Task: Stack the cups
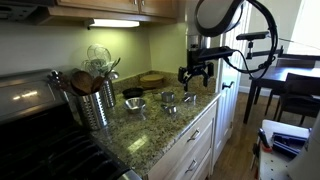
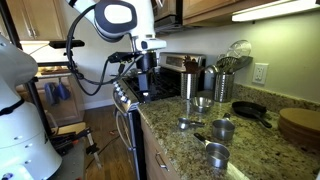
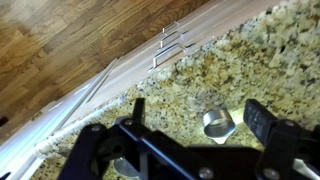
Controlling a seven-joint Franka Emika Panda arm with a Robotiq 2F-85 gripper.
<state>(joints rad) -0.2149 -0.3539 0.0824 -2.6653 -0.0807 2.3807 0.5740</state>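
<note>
Tool (image 3: 199, 114), jaws spread, above cup (image 3: 218, 124); utensil canister (image 1: 97, 100), dark pan (image 2: 250, 110) behind.

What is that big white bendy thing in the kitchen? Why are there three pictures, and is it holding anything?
That is a robot arm, and a person steers it. Two pictures come from cameras standing in the room, looking from different spots. The third comes from a little camera on the arm's wrist, looking down past its pincer. On the speckled stone counter lie several small shiny metal cups, a tall metal canister full of wooden spoons, and a dark round pan. The pincer is open and holds nothing. It hangs above the counter, with one cup just below it in the wrist view. Its job is to stack the cups.
</note>
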